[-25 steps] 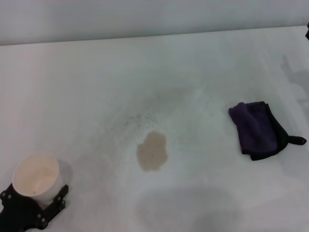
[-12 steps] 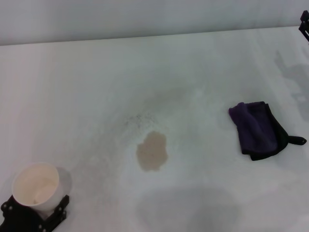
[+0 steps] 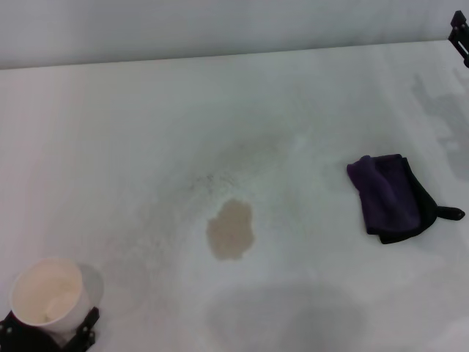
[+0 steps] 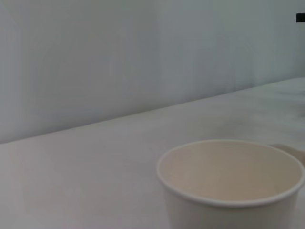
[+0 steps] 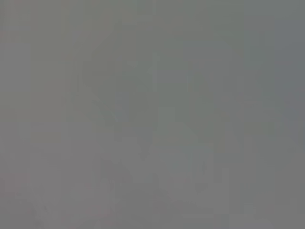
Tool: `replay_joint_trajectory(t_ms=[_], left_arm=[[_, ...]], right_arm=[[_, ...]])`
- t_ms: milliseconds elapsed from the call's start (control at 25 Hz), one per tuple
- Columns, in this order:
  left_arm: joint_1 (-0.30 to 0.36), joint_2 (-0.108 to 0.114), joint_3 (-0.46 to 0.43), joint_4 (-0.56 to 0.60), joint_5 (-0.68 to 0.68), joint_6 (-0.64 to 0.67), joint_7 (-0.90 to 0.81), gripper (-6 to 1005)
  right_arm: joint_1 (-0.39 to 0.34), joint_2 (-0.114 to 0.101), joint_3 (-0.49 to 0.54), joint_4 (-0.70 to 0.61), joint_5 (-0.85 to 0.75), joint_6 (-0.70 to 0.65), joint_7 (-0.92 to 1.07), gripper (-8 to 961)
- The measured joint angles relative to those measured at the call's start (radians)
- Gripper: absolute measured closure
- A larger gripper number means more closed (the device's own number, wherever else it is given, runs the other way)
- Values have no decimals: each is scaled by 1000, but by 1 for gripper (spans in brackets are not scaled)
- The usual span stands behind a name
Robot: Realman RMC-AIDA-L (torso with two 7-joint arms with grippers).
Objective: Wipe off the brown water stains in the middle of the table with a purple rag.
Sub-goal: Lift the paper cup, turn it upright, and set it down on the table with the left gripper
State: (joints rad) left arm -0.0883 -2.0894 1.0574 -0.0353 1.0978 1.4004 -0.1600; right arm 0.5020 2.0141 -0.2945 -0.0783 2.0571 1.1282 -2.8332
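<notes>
brown water stains (image 3: 231,230) pooled mid-bench as one tan blotch, on the white bench (image 3: 132,132). purple rag (image 3: 390,195) folded, lying flat to the right of the blotch and well apart from it, black edging and loop tab toward the right edge, untouched. left gripper (image 3: 44,334) low at the near left corner, jaws closed around a white paper cup (image 3: 47,295), cup upright with open mouth up, also seen close in the left wrist view (image 4: 231,183). right gripper (image 3: 460,33) only a black sliver at the far right corner, far from the rag; jaws' state impossible to tell. right wrist view plain grey.
</notes>
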Motion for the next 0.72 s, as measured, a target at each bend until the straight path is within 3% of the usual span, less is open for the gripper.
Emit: replay_joint_trajectory(t_ms=[320,720], left_arm=[[-2,5,-1,0,-62,19,-1,204],[-137,9,-6,7,-69,2,-49,204]], right_arm=[[5,0,0,0,0,-2,0,126],[-2,3,0,3,0,6,0,126]])
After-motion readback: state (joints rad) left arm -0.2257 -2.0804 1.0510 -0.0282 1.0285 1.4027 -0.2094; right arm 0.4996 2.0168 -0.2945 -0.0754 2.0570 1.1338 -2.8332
